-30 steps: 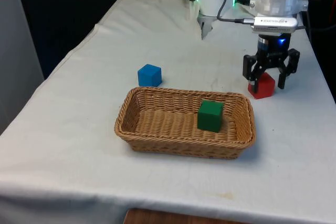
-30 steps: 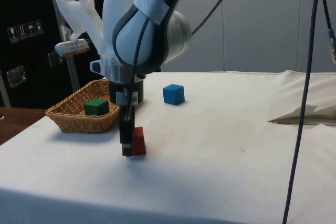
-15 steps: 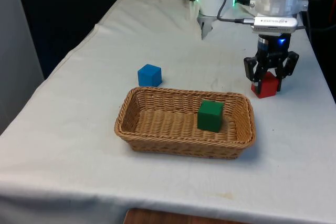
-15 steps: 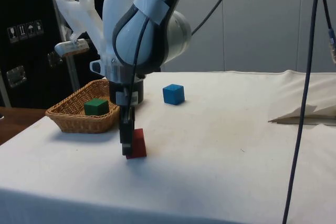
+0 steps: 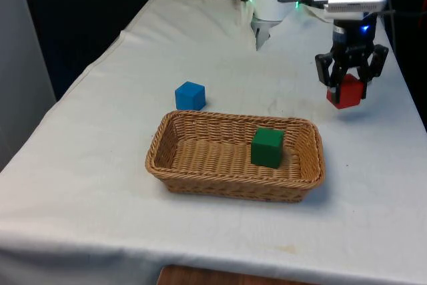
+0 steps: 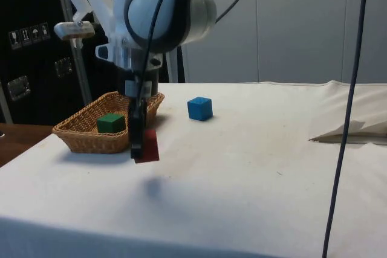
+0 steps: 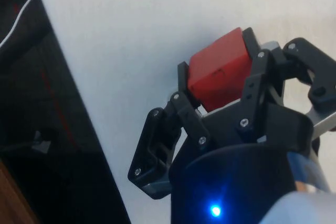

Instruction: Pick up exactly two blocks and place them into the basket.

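**Red block lifted, second trip to the basket pending**

Front view: the gripper (image 5: pixel 349 83) is clamped on the red block (image 5: pixel 345 92) and holds it clear of the cloth, to the right of and beyond the basket (image 5: pixel 173 158). A green block (image 5: pixel 267 147) already lies in the basket's right half. The blue block (image 5: pixel 190 95) sits on the table just beyond the basket's far left corner, untouched.

Side view: the red block (image 6: pixel 147 146) hangs off the table with its shadow on the cloth below, close beside the basket (image 6: pixel 78 135). The gripper (image 6: pixel 138 143) grips it from above.

Wrist view: the fingers (image 7: pixel 184 83) press two opposite faces of the red block (image 7: pixel 220 70), which sits slightly skewed between them.

Risk, as I judge it: the skewed hold could let the block twist or slip during the carry, or a low pass could clip the basket rim.

Against the earlier frames: a second ago the block rested on the cloth with the fingers spread around it; half a second ago they had closed; now it is raised.
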